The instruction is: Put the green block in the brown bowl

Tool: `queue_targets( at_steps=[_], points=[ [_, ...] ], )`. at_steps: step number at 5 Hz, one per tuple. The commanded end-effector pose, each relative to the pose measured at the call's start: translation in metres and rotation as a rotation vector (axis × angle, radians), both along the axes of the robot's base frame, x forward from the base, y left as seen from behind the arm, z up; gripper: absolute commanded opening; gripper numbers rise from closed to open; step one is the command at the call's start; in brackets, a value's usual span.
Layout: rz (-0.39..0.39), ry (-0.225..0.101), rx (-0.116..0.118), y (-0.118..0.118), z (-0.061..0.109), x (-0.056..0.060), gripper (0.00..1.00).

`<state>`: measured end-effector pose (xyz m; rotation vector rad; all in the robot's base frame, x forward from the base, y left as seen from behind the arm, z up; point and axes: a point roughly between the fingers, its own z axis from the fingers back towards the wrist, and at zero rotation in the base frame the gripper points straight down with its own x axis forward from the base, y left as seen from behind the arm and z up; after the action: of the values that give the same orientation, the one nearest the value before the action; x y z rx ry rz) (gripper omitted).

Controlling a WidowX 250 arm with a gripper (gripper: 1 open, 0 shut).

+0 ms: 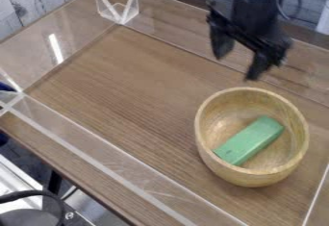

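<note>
From my seat I saw the black tool hanging above the wood-grain surface, its two dark fingers spread apart with nothing between them, pointing down. It hung above the round, shallow bowl of light tan wood, clear of the thick rim.

Inside that bowl lay the small, flat, light green rectangular block. It rested on the bowl's floor at a slant, one end toward the upper right and the other toward the lower left, about half as long as the bowl was wide. Nothing covered it.

Clear acrylic walls fenced in the surface, with a small clear bracket at the far corner. Nothing stood between the tool and the bowl.
</note>
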<state>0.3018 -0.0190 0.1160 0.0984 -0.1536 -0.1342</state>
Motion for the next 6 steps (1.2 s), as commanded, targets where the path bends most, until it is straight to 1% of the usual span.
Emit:
queue_targets(
  at_steps=[1,2,3,4,5,6],
  points=[
    [-0.012,-0.051,0.007,0.039,0.028,0.017,1.0],
    [-0.025,-0.044,0.008,0.078,0.034,0.021,1.0],
    [-0.031,-0.031,0.023,0.116,0.029,0.025,1.0],
    [-0.083,-0.025,0.02,0.11,0.022,0.036,1.0],
    [-0.143,-0.013,0.012,0.101,0.014,0.042,1.0],
    [-0.163,-0.006,0.001,0.089,0.012,0.039,1.0]
  ],
)
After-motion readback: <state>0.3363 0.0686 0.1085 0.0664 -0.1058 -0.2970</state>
